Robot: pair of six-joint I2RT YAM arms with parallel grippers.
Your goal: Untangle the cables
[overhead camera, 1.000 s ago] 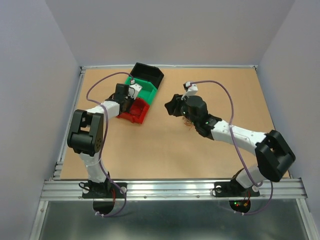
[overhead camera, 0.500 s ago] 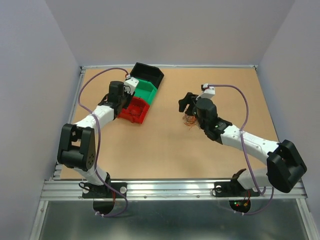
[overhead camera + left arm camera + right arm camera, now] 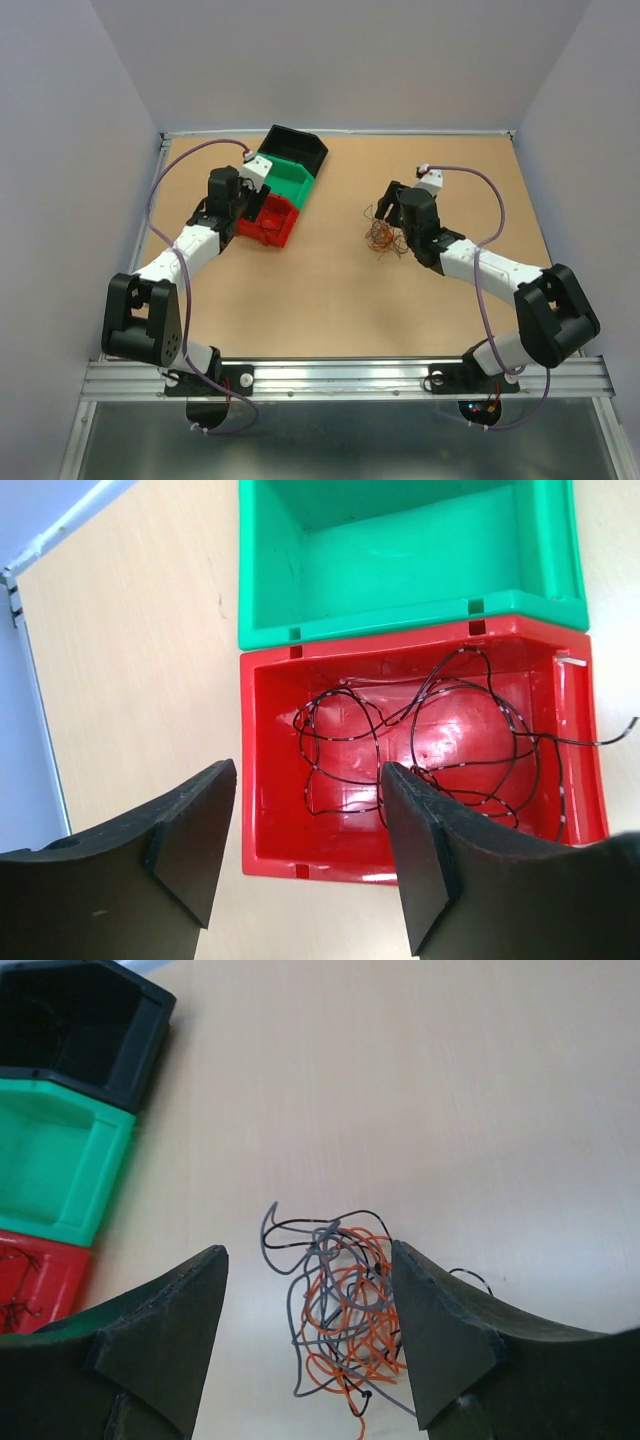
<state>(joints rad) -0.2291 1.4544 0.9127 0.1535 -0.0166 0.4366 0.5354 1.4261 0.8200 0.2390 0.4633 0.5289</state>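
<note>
Right wrist view: the cables [image 3: 340, 1310] lie as a loose clump of orange and grey strands on the bare table [image 3: 450, 1080]. The clump is well apart from the red bin [image 3: 30, 1280], on the side of that bin toward the right arm. The right gripper [image 3: 308, 1260] hangs above the clump with its jaws spread wide; no strand is pinched between them.

One dark strand [image 3: 420, 740] lies by itself, coiled on the floor of the red bin, with one end trailing over the bin's wall. The left gripper [image 3: 305, 810] hovers over the red bin, jaws likewise released and empty. The green bin [image 3: 400, 570] touches the red bin on its far side, and the black bin [image 3: 60, 1020] sits beyond that.

Handling, as judged from the strands' look:
- Weight: negligible; a lifted strand will likely drag its neighbours along.
- Stiffness: thin and springy; the loops hold their curl and stand off the table, so they should spring back on release.
- Surface: smooth and fine, so liable to slip through the pads unless pinched squarely.
- Fragility: a hard pull may kink a strand or tighten the knot.

Recommended hold: a single outlying grey loop [image 3: 275, 1230] at the clump's edge nearest the red bin, not the dense orange core. Draw it out slowly while the rest of the clump is restrained
</note>
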